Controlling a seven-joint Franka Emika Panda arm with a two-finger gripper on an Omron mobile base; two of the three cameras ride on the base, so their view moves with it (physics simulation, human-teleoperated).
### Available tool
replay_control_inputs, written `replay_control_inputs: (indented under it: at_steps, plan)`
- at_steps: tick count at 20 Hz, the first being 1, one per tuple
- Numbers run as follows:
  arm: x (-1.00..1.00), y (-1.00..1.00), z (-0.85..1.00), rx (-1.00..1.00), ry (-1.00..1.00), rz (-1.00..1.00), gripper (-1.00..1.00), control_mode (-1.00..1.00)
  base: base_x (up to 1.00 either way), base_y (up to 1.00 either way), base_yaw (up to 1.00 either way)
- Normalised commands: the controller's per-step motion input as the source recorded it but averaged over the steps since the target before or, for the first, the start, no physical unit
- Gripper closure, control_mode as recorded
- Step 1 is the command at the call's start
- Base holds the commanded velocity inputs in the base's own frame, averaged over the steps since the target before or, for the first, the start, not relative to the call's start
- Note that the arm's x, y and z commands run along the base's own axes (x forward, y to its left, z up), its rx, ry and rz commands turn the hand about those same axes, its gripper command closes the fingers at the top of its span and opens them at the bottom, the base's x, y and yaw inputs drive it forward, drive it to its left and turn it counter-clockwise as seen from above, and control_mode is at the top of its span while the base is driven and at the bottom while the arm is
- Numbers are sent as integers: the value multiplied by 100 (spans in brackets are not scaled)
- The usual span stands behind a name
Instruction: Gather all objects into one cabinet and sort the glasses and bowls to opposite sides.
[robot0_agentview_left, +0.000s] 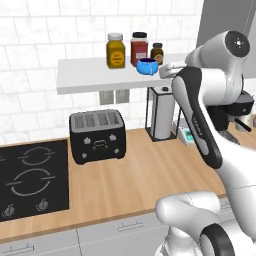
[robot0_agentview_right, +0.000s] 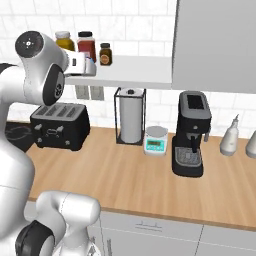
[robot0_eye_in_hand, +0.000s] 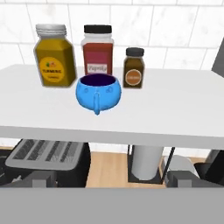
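One bright-blue vessel (robot0_eye_in_hand: 99, 92) is sitting on the white wall shelf (robot0_eye_in_hand: 175, 109), its small handle pointing out toward the shelf's front edge, just in front of three spice jars: a yellow one (robot0_eye_in_hand: 53, 55), a red one (robot0_eye_in_hand: 97, 50) and a small brown one (robot0_eye_in_hand: 134, 68). The end effector (robot0_agentview_left: 170, 69) is hovering level with the shelf, just beside the vessel and apart from it, with its fingers spread wide and pinching nothing. Doing this pick well is likely calling for a straight, level approach, one finger passing either side of the round body or over the rim, while staying short of the jars standing close behind. Closing on the thin handle is looking risky, since the vessel could swivel. Below the shelf, a toaster (robot0_agentview_left: 97, 135) and a paper-towel holder (robot0_agentview_left: 161, 112) are standing on the wooden bench (robot0_agentview_left: 130, 180).
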Motion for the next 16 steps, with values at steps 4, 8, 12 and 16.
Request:
replay_control_inputs:
  at_steps: [4,8,12,16]
  plan:
    - [16,6,0,0,0,0,-100,-100,0,0,0]
    - [27,8,0,0,0,-2,-100,-100,0,0,0]
    - [24,1,5,0,0,-1,-100,-100,0,0,0]
    - [28,1,5,0,0,-2,-100,-100,0,0,0]
